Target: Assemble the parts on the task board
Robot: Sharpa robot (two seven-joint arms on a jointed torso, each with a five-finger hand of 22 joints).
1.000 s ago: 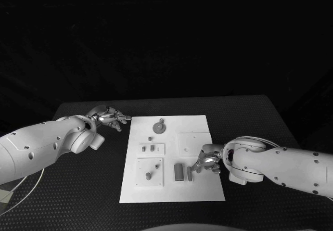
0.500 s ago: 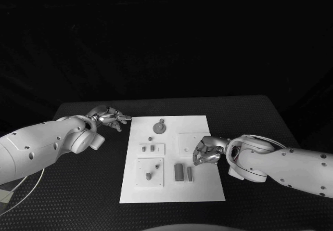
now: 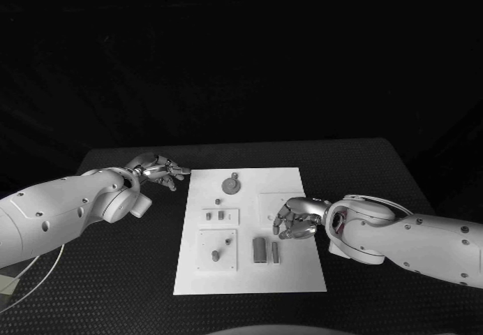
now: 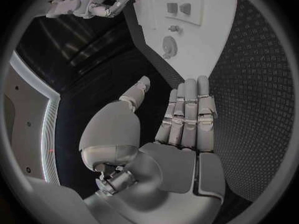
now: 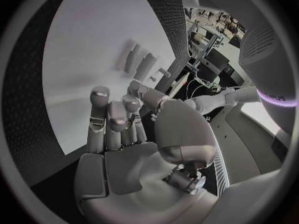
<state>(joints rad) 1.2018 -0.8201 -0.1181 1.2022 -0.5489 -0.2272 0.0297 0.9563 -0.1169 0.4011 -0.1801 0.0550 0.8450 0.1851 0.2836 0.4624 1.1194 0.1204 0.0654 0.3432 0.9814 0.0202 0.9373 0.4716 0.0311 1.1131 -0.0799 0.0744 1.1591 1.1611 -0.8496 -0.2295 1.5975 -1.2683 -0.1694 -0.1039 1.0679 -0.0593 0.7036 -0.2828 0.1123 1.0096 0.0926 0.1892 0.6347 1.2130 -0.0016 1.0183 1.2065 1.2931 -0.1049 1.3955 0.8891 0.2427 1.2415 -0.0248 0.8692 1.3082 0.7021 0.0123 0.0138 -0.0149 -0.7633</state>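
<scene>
Centrally on the black table (image 3: 362, 167) lies the white task board (image 3: 292, 276), its long side running away from the robot. Several small grey parts sit on it: a round piece with a little stem (image 3: 230, 184) near the far end, two short pegs (image 3: 214, 216) on a raised oblong plate left of the middle, a peg and a slanted pin (image 3: 218, 251) on a second plate nearer the robot, and two upright bars (image 3: 266, 250) side by side just right of that plate. A plain square plate (image 3: 270, 202) lies toward the board's right edge.

Over that right side hangs the right hand (image 3: 293, 219), above the square plate and just beyond the two bars. Its fingers (image 5: 109, 119) are loosely curled and apart, and the wrist view shows nothing between them; whether they touch the board I cannot tell.

Off the board's far left corner, the left hand (image 3: 161, 171) is held over the bare table, apart from the board. Its fingers (image 4: 190, 112) lie straight and close together, thumb spread aside, holding nothing.
</scene>
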